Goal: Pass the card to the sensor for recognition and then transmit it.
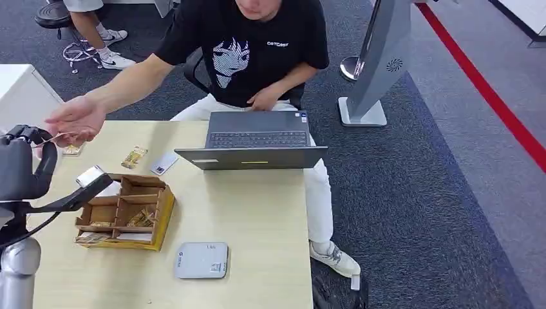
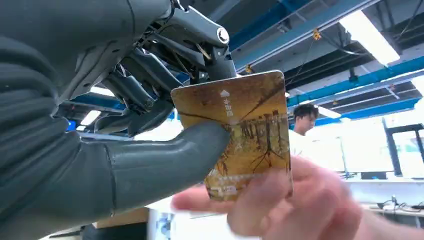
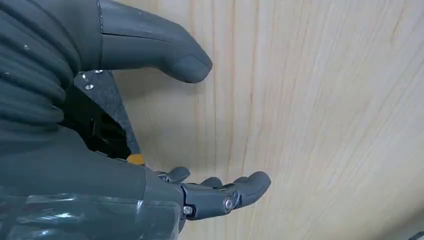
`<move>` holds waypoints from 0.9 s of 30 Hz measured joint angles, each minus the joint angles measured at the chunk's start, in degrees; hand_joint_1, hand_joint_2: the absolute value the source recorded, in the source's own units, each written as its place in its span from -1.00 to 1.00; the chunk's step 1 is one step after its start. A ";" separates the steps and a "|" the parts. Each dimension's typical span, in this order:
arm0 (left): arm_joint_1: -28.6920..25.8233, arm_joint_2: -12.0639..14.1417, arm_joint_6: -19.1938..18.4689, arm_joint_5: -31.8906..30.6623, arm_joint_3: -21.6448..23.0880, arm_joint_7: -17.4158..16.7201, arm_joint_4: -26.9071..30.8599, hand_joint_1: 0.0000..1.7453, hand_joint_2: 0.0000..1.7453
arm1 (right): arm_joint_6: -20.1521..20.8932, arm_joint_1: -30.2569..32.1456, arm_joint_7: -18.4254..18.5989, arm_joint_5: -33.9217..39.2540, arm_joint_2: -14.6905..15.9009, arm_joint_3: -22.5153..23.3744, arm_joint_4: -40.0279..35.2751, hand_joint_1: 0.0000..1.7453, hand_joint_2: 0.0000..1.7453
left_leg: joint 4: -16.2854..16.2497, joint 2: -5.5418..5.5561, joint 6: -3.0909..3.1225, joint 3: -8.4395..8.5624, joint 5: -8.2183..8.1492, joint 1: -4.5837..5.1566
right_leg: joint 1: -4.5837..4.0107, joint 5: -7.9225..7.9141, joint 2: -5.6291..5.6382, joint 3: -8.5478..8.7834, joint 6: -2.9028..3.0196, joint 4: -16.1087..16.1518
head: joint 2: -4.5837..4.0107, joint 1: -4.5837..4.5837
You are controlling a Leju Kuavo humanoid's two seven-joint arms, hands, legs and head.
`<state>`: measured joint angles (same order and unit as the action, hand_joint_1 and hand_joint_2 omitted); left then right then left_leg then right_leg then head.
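Observation:
My left hand (image 1: 24, 164) is raised at the table's left edge and pinches a yellow-brown picture card (image 2: 245, 125) between thumb (image 2: 165, 157) and fingers. In the head view the card (image 1: 59, 136) shows edge-on as a thin sliver. A seated person's outstretched hand (image 1: 78, 118) reaches to it, and in the left wrist view that hand (image 2: 285, 210) touches the card's free end. The grey-white square sensor (image 1: 201, 260) lies flat near the table's front edge. My right hand (image 3: 100, 185) hovers open over light wood (image 3: 310, 100), holding nothing.
A wooden compartment box (image 1: 125, 214) with several cards stands left of centre on the table (image 1: 257, 212). Loose cards (image 1: 134, 156) (image 1: 164, 163) lie behind it. An open laptop (image 1: 257, 138) sits before the person. A grey stand (image 1: 376, 71) rises on the carpet to the right.

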<state>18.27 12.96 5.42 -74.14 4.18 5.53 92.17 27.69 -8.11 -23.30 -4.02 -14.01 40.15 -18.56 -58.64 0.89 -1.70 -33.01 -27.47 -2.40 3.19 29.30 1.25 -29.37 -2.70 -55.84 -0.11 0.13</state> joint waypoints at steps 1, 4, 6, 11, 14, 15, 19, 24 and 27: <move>0.00 0.09 0.00 0.00 -0.11 0.00 -0.20 1.00 1.00 | 0.00 -0.01 0.00 0.00 0.00 -0.04 0.00 -1.00 1.00 | 0.00 0.00 0.00 0.00 0.00 0.00 | 0.00 0.00 0.00 0.00 0.00 0.00 | 0.00 0.02; 0.07 0.17 0.00 0.00 -0.46 0.00 -0.79 1.00 1.00 | 0.00 -0.02 0.00 0.00 0.00 -0.11 0.02 -1.00 1.00 | 0.00 -0.02 0.00 0.00 0.00 0.00 | 0.00 -0.01 0.02 0.00 0.00 0.00 | 0.00 0.00; 0.06 0.20 0.00 -0.02 -0.79 -0.02 -1.14 1.00 1.00 | 0.02 -0.03 0.00 0.52 0.00 -0.13 0.06 -1.00 1.00 | 0.00 -0.03 0.00 0.00 0.00 0.00 | 0.00 -0.01 0.03 0.00 0.00 0.00 | 0.00 -0.02; -0.14 0.35 0.35 -0.17 -1.16 -0.11 -2.21 1.00 1.00 | 0.09 -0.05 0.00 0.76 0.02 -0.15 0.20 -1.00 1.00 | 0.00 -0.05 0.00 -0.02 -0.01 0.00 | 0.00 0.00 0.07 -0.02 0.00 0.00 | 0.00 0.00; -0.28 0.33 0.35 -0.15 -1.46 -0.15 -2.47 -1.00 1.00 | 0.09 -0.06 0.00 0.96 0.02 -0.15 0.24 -1.00 1.00 | 0.00 -0.10 -0.02 -0.03 -0.03 0.00 | 0.00 0.00 0.13 -0.06 0.00 0.00 | 0.00 0.00; -0.39 0.33 0.35 -0.11 -1.53 -0.22 -2.49 -1.00 1.00 | 0.09 -0.06 0.00 1.01 0.02 -0.15 0.26 -1.00 1.00 | 0.00 -0.10 -0.02 -0.03 -0.04 0.00 | 0.00 0.00 0.13 -0.06 0.00 0.00 | 0.00 0.00; -1.34 -0.11 0.57 0.42 -2.06 -0.28 -2.34 -1.00 1.00 | 0.07 -0.05 -0.09 1.40 0.04 -0.15 0.26 -1.00 1.00 | 0.00 -0.09 -0.01 -0.04 -0.04 0.00 | 0.00 0.02 0.11 -0.07 0.00 0.00 | 0.00 0.00; -3.33 -1.62 1.97 3.19 -2.51 0.99 0.31 -1.00 1.00 | -0.77 -0.04 -0.70 2.08 0.04 -0.15 0.26 -1.00 1.00 | 0.00 -0.09 -0.01 -0.04 -0.04 0.00 | 0.00 0.01 0.10 -0.05 -0.01 0.00 | 0.00 0.00; -5.50 -3.12 4.45 5.31 -3.10 3.56 3.58 -1.00 1.00 | -1.07 0.09 -1.40 3.00 0.04 -0.13 0.26 -1.00 1.00 | 0.00 -0.10 -0.01 -0.04 -0.04 0.01 | 0.00 0.01 0.11 -0.05 -0.01 0.01 | 0.00 -0.02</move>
<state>12.77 9.84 9.87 -68.83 1.07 9.09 95.75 26.62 -8.02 -24.70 -1.03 -13.97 40.02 -18.29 -58.64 0.79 -1.71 -33.05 -27.51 -2.40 3.19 29.31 1.35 -29.42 -2.71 -55.83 -0.11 0.11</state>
